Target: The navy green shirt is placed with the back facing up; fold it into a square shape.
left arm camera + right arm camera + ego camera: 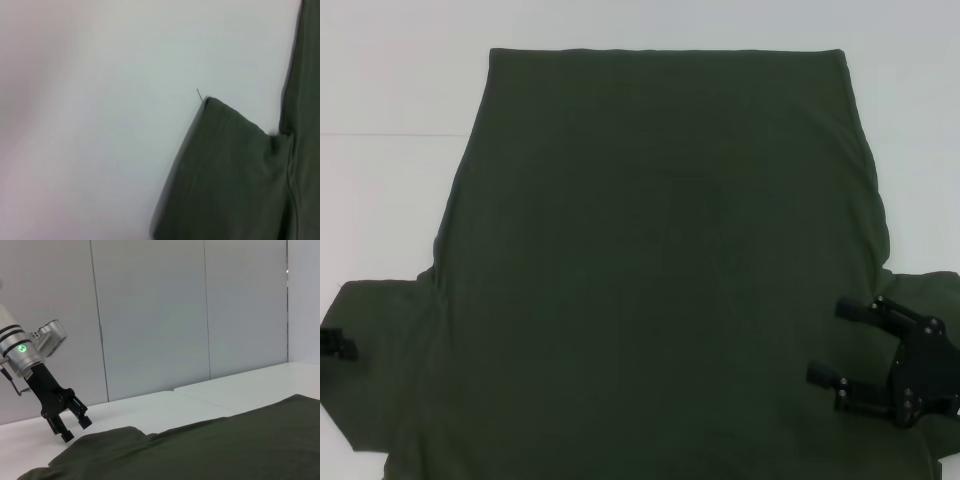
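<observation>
The navy green shirt point(660, 260) lies spread flat on the white table point(390, 90), plain side up, hem at the far end and sleeves toward me. My right gripper point(831, 342) is open, over the shirt's right side beside the right sleeve, fingers pointing inward. Only a bit of my left gripper point(336, 343) shows at the left sleeve's outer edge in the head view. The right wrist view shows the left gripper point(76, 430) open, tips just above the sleeve point(100, 445). In the left wrist view the left sleeve point(225, 175) lies flat on the table.
Bare white table top point(90, 125) surrounds the shirt on the left and far side. Grey wall panels point(150, 315) stand beyond the table. A seam between two table sections point(390, 134) runs at the far left.
</observation>
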